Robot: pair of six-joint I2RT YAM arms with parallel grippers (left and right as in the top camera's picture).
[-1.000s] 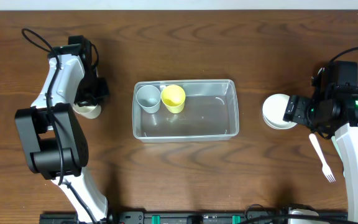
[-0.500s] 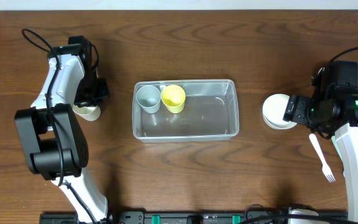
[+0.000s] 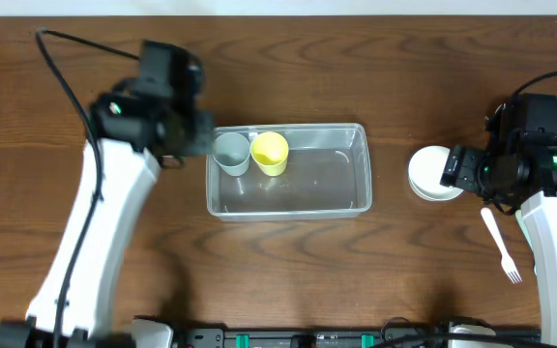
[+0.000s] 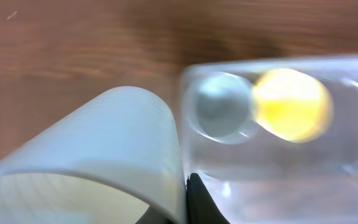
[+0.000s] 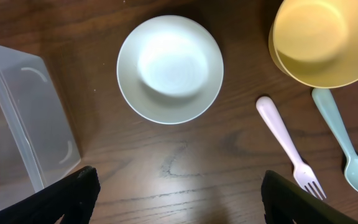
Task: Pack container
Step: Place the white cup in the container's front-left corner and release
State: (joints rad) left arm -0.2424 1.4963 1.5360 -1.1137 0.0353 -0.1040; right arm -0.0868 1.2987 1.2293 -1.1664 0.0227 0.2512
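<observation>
The container (image 3: 332, 179) sits at the centre of the tabletop (image 3: 288, 275), long side running left to right. We judge it light and thin-walled, stiff at the rim but likely to flex along the long sides. Its smooth plastic would probably slide on the wood if bumped. If it must be moved or steadied, the rolled rim on a short side looks like the best place to take hold. Anything lowered in should clear that rim rather than drag it.

Inside, in the upper left corner, a grey cup (image 3: 230, 153) and a yellow cup (image 3: 270, 152) stand upright, touching.

Just left of that corner, the left end effector (image 4: 188, 202) is clenched on the wall of a pale cup (image 4: 104, 149), which is lifted clear of the table.

At the right of the frame, the right end effector (image 5: 179, 190) hangs released, holding nothing. Below it lie a white dish (image 5: 169, 68), a yellow bowl (image 5: 325, 40), a pink fork (image 5: 284, 146) and a teal spoon (image 5: 347, 149).
</observation>
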